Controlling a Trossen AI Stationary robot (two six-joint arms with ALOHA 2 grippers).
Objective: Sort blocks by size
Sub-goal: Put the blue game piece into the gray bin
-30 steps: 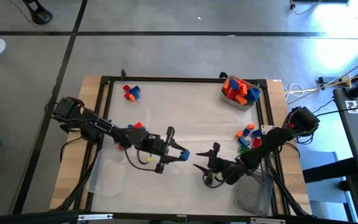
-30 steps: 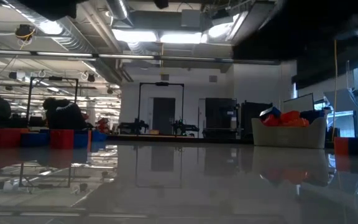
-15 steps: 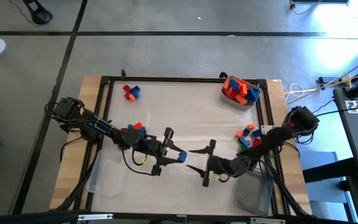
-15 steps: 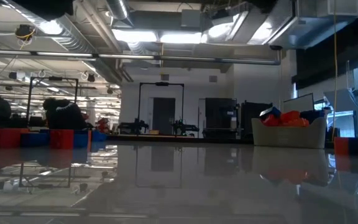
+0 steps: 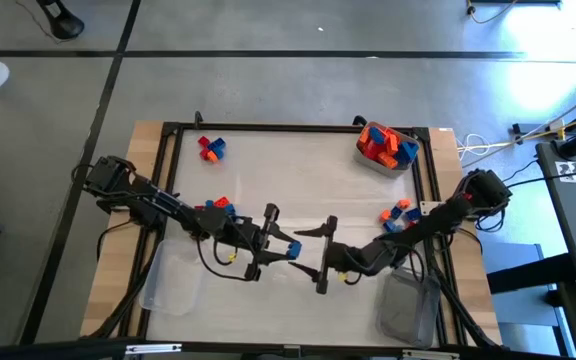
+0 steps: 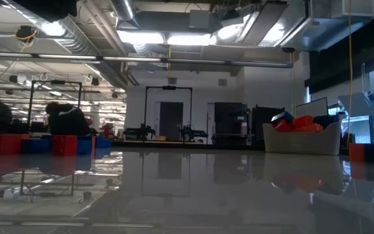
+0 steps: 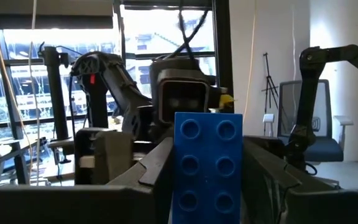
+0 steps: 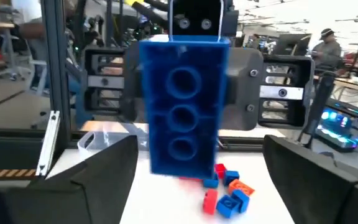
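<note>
Blue brick (image 7: pixel 207 167): held up off the table near its middle, toward the front edge; clamped between the left gripper's fingers; studded face shows in the left wrist view, hollow underside (image 8: pixel 182 104) in the right wrist view
Left gripper (image 5: pixel 286 247): jaws closed on the blue brick, pointing toward the right arm
Right gripper (image 5: pixel 322 258): facing the left one, just beside the brick; jaws spread wide, one finger (image 8: pixel 89 180) on each side of the brick, not touching it
Loose blocks, right side (image 5: pixel 396 216): small cluster of blue, orange, red and green near the right arm
Loose blocks, far left (image 5: pixel 210 147): small cluster of red, orange and blue near the far left corner of the table (image 5: pixel 298 185)
Blocks by left arm (image 5: pixel 218 205): red and blue, just beside the arm
Full tub (image 5: pixel 384 147): far right corner, heaped with orange, red and blue blocks; seen too in the low view (image 6: pixel 302 138)
Clear tubs: one at front left (image 5: pixel 173 285), one at front right (image 5: pixel 408 315)
Room beyond: people (image 6: pixel 67 120) seated far off at benches
</note>
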